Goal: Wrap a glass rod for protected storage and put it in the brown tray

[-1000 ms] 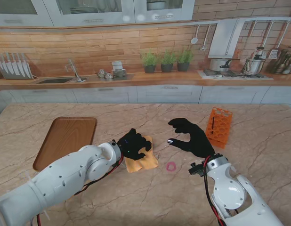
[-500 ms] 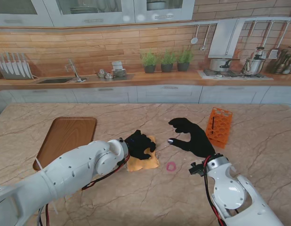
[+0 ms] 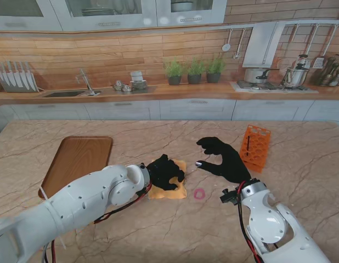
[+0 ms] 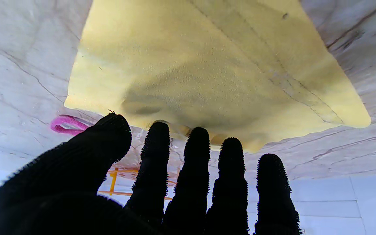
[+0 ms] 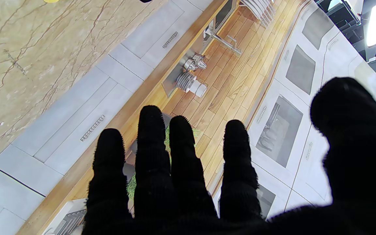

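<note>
A: Log the scene, largest item first.

B: Marble table. The brown tray lies on it to the left with nothing in it. The orange rack lies on the right, just beyond the right hand.

A: Arms?

B: Left arm reaches in from the lower left corner. Left hand is over the yellow cloth, palm down, fingers straight and a little apart, nothing held. In the wrist view the fingertips sit at the far edge of the cloth; whether they press on it, cannot tell.

A: Right side?

B: Right hand is raised above the table between the cloth and the rack, fingers spread and curved, thumb apart, nothing held.

A: The cloth itself?

B: It lies on the table just right of the tray, a diagonal crease across it, with a slight hump near the fingertips.

A: And the glass rod?

B: Not discernible in any view. Whether it is under the cloth, cannot tell.

A: Smallest item?

B: Pink ring, flat on the marble, just right of the cloth, nearer to me than the right hand.
</note>
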Motion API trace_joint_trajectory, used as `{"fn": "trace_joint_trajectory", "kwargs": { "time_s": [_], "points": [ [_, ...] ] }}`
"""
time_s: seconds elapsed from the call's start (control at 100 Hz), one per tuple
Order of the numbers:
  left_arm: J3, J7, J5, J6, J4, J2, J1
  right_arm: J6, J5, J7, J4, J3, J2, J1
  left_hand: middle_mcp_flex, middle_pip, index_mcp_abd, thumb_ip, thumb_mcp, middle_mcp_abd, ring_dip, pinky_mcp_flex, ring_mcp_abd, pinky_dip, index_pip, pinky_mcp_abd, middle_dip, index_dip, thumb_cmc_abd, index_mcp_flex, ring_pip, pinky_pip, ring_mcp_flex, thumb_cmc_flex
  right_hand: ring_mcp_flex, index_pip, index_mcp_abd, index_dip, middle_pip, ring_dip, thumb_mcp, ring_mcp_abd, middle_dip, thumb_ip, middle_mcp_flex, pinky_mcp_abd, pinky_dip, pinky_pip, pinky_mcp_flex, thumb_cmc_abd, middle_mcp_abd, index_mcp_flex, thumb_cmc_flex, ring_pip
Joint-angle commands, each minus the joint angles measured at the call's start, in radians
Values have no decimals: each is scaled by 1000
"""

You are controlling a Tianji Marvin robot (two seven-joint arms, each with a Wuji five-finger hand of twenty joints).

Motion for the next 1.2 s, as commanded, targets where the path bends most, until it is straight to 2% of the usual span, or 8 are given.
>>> {"fn": "trace_joint_trajectory", "kwargs": {
  "time_s": [0.0, 0.32, 0.51, 0.64, 0.7, 0.76, 0.94, 1.19],
  "points": [
    [-9, 17, 4, 8, -12, 5, 21, -1, -1, 0, -2, -2, -4, -3, -35, 4, -18, 20, -21, -14, -7, -21, -12, -9, -4, -5, -8, 8, 31, -13, -8, -22, -24, -7, -2, -13, -22, 0, -7, 13, 8, -2, 11, 27, 13, -3, 20, 14, 2, 22, -4, 13, -46, 4],
    [-94, 66, 51, 38, -66, 22, 69, -3, -1, 0, 0, -3, -4, -1, -40, 1, -20, 23, -29, -13, -5, -13, -8, -1, -11, -1, -13, 10, 46, -20, -9, -20, -24, -13, -2, -12, -21, 0, -6, 13, 8, -4, 12, 27, 14, -3, 20, 13, 1, 21, -3, 14, -45, 4],
    [-225, 107, 74, 61, -129, 38, 152, -3, -5, 5, 4, -7, -3, 3, -43, 2, -16, 30, -39, -13, -4, 2, -6, 5, -21, 0, -14, 8, 62, -37, -4, -13, -20, -20, -2, -12, -21, 0, -6, 13, 8, -2, 12, 27, 15, -3, 20, 13, 2, 22, -5, 16, -45, 4],
    [-334, 123, 58, 64, -176, 43, 224, -2, -10, 12, 6, -12, -1, 10, -48, -4, -16, 29, -56, -13, -5, 4, -6, 4, -30, 4, -18, 5, 62, -46, -5, -16, -19, -32, -1, -12, -21, 0, -7, 13, 8, -4, 12, 27, 14, -3, 20, 14, 2, 22, -4, 16, -45, 4],
    [-384, 126, 30, 49, -189, 43, 256, 0, -12, 13, 8, -15, 0, 12, -51, -19, -25, 26, -79, -16, -9, 7, -11, -4, -46, 6, -29, -4, 61, -51, -12, -29, -18, -46, -1, -12, -21, 0, -6, 13, 8, -3, 12, 27, 15, -3, 20, 14, 3, 21, -3, 17, -45, 4],
    [-435, 129, -32, 32, -202, 36, 292, 7, -12, 15, 10, -22, 0, 17, -55, -54, -31, 22, -107, -11, -21, 13, -10, -19, -77, 12, -56, -20, 50, -56, -30, -48, -21, -60, -1, -11, -22, 1, -6, 13, 8, -3, 12, 27, 15, -3, 20, 14, 2, 21, -4, 19, -44, 4],
    [-559, 137, -202, 39, -258, 13, 394, 23, -10, 32, 24, -41, 2, 38, -62, -87, -31, 21, -163, -2, -35, 13, -8, -45, -123, 12, -86, -43, 30, -67, -53, -81, -26, -67, -1, -11, -21, 1, -6, 13, 7, -2, 12, 27, 14, -3, 20, 14, 2, 19, -3, 19, -44, 5],
    [-684, 117, -335, 19, -338, 9, 491, 31, -23, 51, 43, -46, 7, 70, -66, -129, -28, 16, -208, 6, -51, 14, 3, -73, -173, 7, -108, -67, 8, -79, -86, -129, -21, -70, 0, -11, -21, 1, -6, 13, 7, -2, 12, 27, 15, -2, 20, 14, 3, 18, -3, 21, -41, 6]
  ]
}}
